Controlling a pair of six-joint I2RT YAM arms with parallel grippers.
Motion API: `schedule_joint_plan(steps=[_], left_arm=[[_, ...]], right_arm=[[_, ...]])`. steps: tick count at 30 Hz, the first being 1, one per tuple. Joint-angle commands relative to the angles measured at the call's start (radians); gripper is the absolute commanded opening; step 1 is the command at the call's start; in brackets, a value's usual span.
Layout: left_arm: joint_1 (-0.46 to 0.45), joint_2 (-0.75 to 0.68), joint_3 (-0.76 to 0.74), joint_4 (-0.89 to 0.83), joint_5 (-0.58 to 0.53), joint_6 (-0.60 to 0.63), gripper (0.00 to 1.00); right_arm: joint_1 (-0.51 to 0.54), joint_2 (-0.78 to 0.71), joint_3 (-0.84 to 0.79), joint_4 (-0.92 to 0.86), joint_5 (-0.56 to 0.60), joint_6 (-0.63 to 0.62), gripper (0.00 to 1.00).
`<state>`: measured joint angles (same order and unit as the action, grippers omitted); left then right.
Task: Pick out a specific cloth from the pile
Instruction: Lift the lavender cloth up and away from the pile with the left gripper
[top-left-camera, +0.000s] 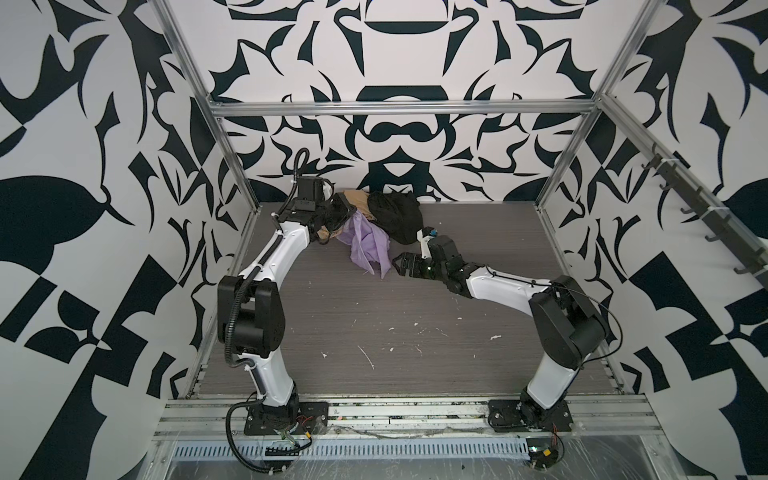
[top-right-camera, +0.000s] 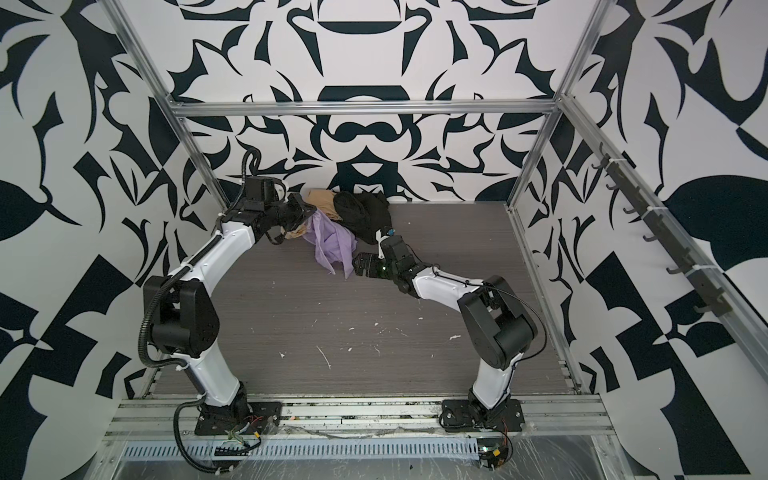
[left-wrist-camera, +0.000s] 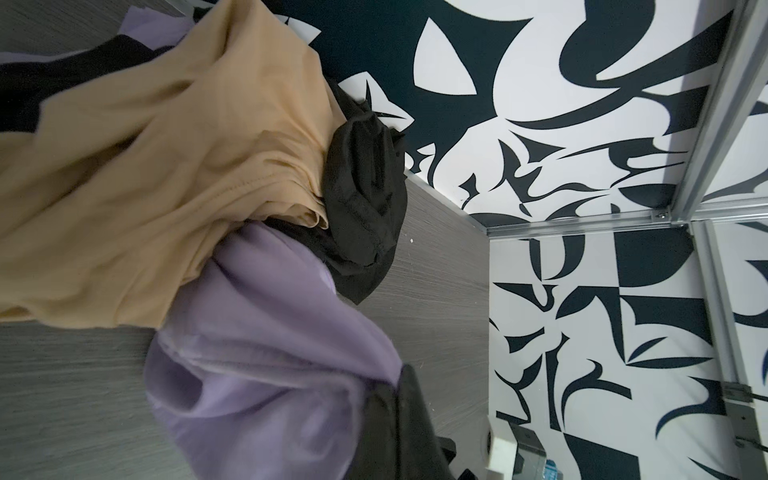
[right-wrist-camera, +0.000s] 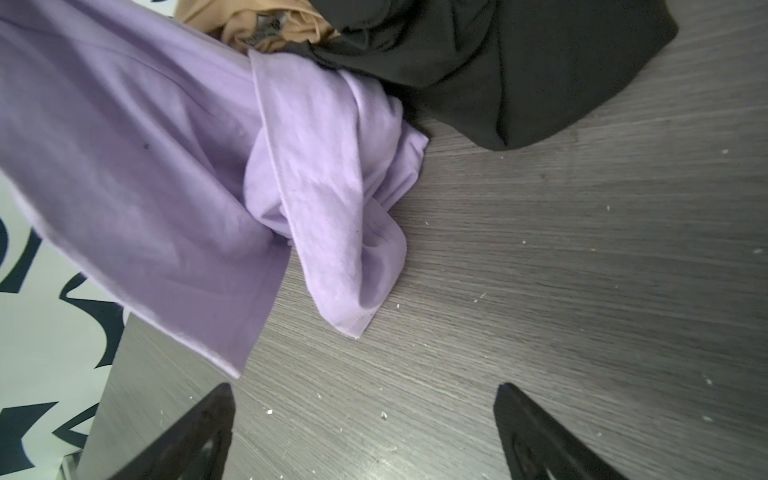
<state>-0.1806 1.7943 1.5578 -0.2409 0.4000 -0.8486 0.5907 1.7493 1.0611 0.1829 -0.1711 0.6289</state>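
The lavender cloth hangs from the pile's left side down onto the grey table. My left gripper is shut on the cloth's upper part; in the left wrist view the cloth bunches against the closed gripper. The pile at the back wall holds a tan garment and a black garment. My right gripper stands open low over the table, just right of the cloth's lower end, with nothing between its fingers.
The patterned back wall stands right behind the pile. Metal frame posts rise at the table's back corners. A rail of hooks runs along the right wall. White flecks dot the grey table.
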Motion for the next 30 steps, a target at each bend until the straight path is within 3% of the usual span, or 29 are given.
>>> schedule_joint_plan(steps=[1,9,16,30], left_arm=[[0.013,-0.079,0.03,0.089,0.071,-0.036,0.0],[0.029,-0.109,0.041,0.146,0.144,-0.084,0.0],[0.031,-0.115,0.047,0.276,0.182,-0.203,0.0],[0.038,-0.168,0.091,0.315,0.205,-0.261,0.0]], right_arm=[[0.005,-0.039,0.023,0.012,0.007,-0.011,0.99],[0.01,-0.054,0.024,0.012,0.013,-0.015,0.99],[0.012,-0.068,0.023,0.012,0.021,-0.021,0.99],[0.014,-0.099,0.02,0.01,0.02,-0.021,0.97]])
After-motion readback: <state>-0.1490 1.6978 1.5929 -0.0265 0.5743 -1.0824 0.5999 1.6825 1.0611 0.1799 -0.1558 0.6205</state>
